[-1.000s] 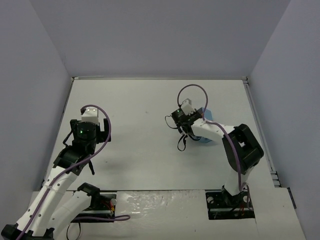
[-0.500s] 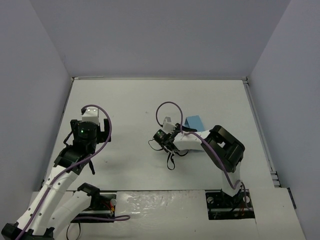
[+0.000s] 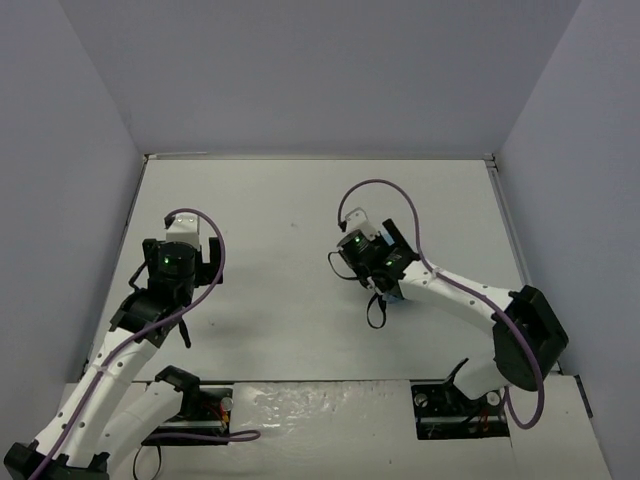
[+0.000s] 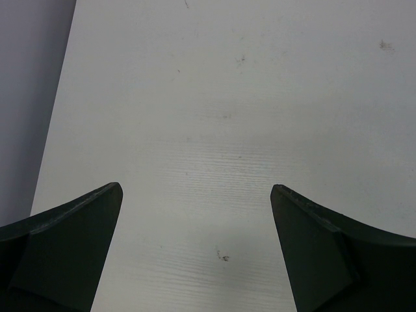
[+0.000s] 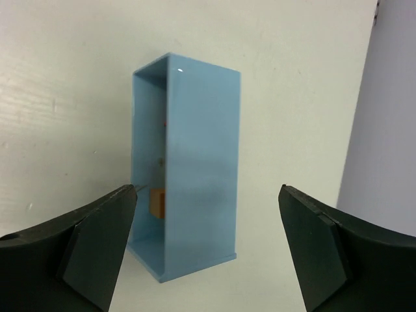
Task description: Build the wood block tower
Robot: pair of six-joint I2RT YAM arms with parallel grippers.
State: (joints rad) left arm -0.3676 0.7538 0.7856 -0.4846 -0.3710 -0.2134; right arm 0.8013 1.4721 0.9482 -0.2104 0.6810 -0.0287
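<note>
White tabletop [image 3: 280, 200], matte, faint scuffs. Pale lavender-grey walls on three sides: back wall [image 3: 320, 70], left wall [image 3: 60, 200], right wall [image 3: 580, 200]. Metal rail [image 3: 320, 156] along far table edge. Soft, even light.

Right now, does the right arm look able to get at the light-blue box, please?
Probably yes: the right arm hangs above the light-blue box, jaws open on either side, nothing in between.

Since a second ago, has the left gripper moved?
No. The left gripper holds the same spot beside the left edge of the table, jaws open.
</note>
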